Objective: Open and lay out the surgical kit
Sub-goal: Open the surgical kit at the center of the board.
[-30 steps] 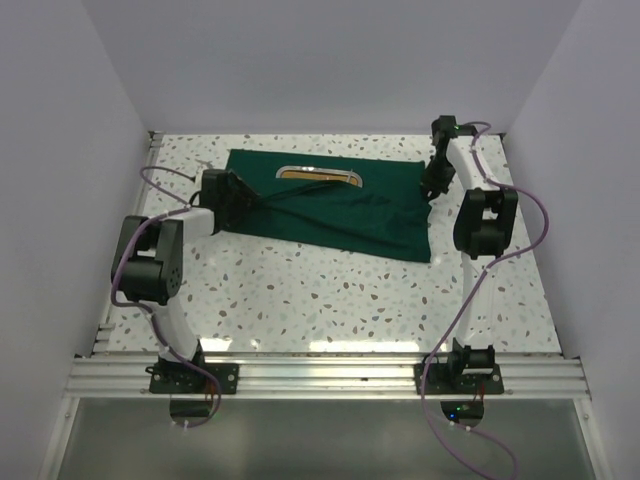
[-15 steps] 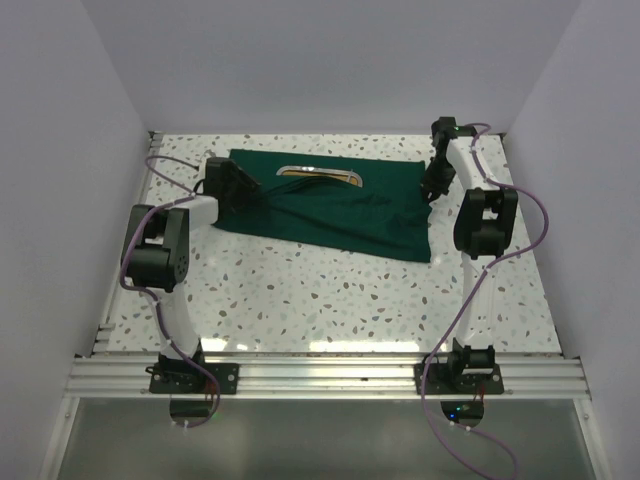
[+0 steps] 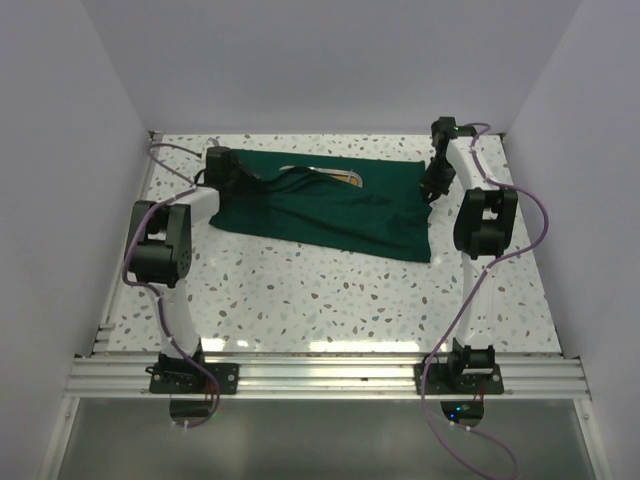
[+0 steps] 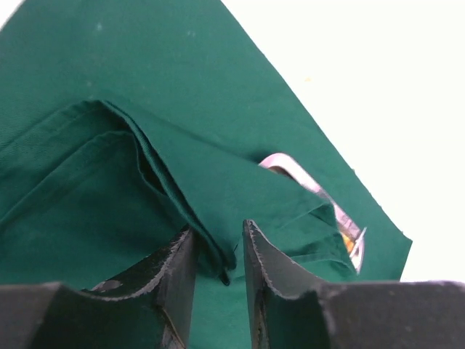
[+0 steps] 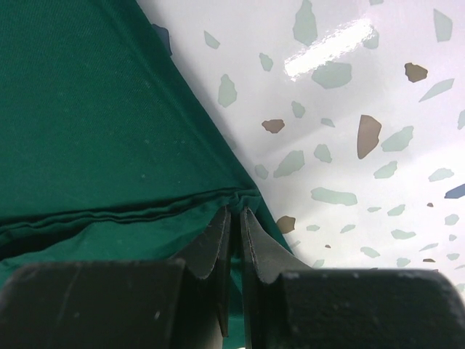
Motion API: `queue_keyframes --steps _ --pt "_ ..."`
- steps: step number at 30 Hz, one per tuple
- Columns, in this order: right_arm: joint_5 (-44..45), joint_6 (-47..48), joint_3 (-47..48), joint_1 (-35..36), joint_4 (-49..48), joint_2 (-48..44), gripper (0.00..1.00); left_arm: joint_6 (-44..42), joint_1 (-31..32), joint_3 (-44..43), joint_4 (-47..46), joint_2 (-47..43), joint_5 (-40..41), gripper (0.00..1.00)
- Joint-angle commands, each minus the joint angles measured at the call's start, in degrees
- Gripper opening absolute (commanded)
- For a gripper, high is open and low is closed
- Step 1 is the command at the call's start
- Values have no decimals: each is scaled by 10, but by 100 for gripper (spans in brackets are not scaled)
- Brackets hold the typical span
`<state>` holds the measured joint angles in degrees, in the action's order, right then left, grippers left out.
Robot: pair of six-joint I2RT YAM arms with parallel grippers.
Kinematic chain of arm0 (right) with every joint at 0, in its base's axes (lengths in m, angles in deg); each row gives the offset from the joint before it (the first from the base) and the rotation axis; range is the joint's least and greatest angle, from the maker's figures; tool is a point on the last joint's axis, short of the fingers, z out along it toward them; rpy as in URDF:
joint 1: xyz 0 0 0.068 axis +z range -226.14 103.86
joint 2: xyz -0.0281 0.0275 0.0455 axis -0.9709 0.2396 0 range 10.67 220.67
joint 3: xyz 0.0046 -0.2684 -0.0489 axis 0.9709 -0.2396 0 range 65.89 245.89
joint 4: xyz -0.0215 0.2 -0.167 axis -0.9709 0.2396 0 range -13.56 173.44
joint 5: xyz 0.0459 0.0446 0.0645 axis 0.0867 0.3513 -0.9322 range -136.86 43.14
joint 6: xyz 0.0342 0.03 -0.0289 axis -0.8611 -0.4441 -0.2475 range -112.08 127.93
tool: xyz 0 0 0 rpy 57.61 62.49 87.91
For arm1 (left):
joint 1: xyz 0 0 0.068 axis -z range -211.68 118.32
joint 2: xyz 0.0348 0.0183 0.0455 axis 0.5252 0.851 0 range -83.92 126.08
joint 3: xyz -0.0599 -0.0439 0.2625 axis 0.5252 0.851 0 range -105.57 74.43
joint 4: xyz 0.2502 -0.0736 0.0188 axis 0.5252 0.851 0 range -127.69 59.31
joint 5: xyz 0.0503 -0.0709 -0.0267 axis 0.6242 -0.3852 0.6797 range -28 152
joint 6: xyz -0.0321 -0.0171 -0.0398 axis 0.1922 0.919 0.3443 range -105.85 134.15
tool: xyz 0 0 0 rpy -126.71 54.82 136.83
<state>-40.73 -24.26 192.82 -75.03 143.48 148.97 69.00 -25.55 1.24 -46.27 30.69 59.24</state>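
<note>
The left end effector [image 4: 218, 251] is nipping a cloth [image 3: 340, 205] fold over the tray [image 4: 312, 190] at the bench's [image 3: 300, 290] far side; the right end effector [image 5: 232, 233] is pinching its corner. Pulling unevenly risks dragging the tray.

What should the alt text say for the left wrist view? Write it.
Two black gripper jaws close around a raised fold of dark green cloth wrap. Behind the fold, a rounded corner of the steel tray peeks out from under the cloth, against a bright white background.
</note>
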Motion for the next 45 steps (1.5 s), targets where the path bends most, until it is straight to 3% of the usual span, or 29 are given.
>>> queue_keyframes --steps 1,6,9,10,12,24,33,39,45 --pt "6 9 16 2 8 -2 0 -11 -4 -23 -13 29 -28 36" --pt "14 18 25 1 15 3 0 -7 -3 -36 -24 55 -51 36" --pt "15 20 27 0 15 6 0 -7 -3 -43 -25 60 -57 25" --pt "15 20 28 0 14 6 0 -8 -3 -46 -24 61 -57 12" --pt "14 20 29 -2 15 7 0 -11 -3 -56 -8 59 -53 0" --pt "-10 18 30 -1 9 -45 0 -85 -13 -114 116 -37 -44 0" --pt "-60 3 -122 0 -39 -216 0 -173 -21 -118 261 -162 -51 0" --pt "-120 3 -217 1 -46 -332 0 -206 -21 -50 342 -285 -55 0" --pt "-154 -4 -377 6 -45 -432 0 -222 -21 45 414 -413 -52 0"
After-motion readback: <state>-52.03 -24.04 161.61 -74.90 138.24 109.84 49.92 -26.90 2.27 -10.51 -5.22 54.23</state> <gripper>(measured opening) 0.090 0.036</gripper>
